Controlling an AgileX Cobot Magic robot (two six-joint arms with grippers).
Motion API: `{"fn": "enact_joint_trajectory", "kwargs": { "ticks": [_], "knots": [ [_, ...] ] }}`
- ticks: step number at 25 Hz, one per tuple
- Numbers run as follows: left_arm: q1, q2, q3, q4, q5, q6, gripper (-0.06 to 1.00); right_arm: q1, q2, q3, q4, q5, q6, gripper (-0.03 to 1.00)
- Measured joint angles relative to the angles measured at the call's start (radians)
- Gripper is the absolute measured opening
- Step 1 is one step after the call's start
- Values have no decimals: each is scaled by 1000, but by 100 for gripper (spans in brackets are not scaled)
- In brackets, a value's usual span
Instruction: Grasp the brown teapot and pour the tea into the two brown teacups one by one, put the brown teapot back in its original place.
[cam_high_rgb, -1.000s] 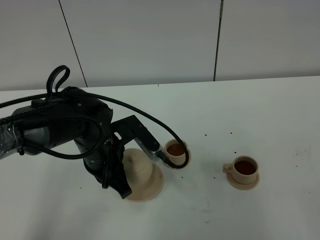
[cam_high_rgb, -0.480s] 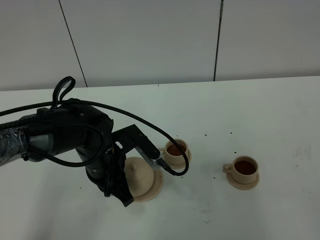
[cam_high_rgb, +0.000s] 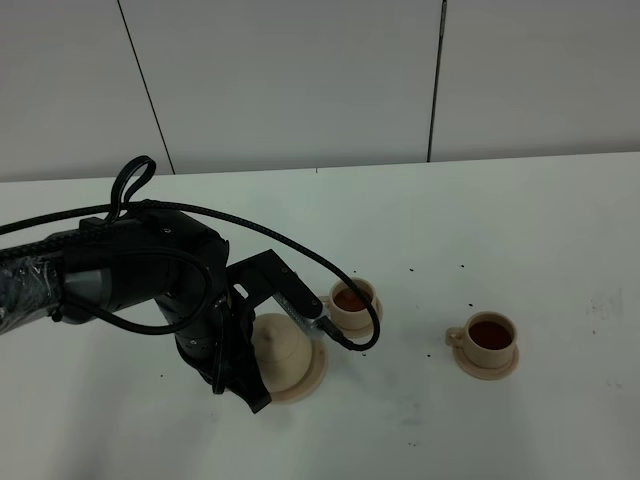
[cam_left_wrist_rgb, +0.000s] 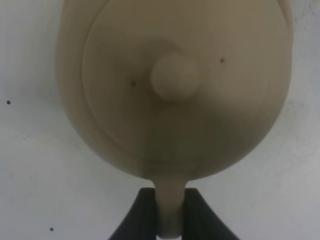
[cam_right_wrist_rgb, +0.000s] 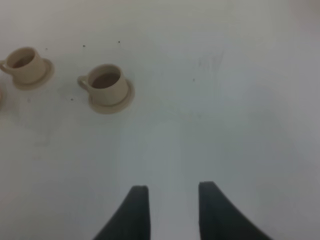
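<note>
The brown teapot (cam_high_rgb: 281, 345) was a squat, matte tan vessel with a knobbed lid, standing upright on the wide tan saucer (cam_high_rgb: 312, 371). Just beside it stood one brown teacup (cam_high_rgb: 350, 303), and farther right the other teacup (cam_high_rgb: 489, 335), each on its small saucer and holding dark tea.

The left arm (cam_high_rgb: 130, 275) bends low at the left, its claw (cam_left_wrist_rgb: 170, 212) clamped on the teapot's handle (cam_left_wrist_rgb: 170, 210). The right claw (cam_right_wrist_rgb: 170, 210) hangs above the table, jaws apart.
</note>
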Motion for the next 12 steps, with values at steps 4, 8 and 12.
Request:
{"fn": "enact_joint_trajectory", "kwargs": {
  "ticks": [4,8,12],
  "knots": [
    [0,0,0,-2,0,0,17,0,0,0,0,0,0,24],
    [0,0,0,-2,1,-6,17,0,0,0,0,0,0,24],
    [0,0,0,-2,4,-14,17,0,0,0,0,0,0,24]
  ]
}}
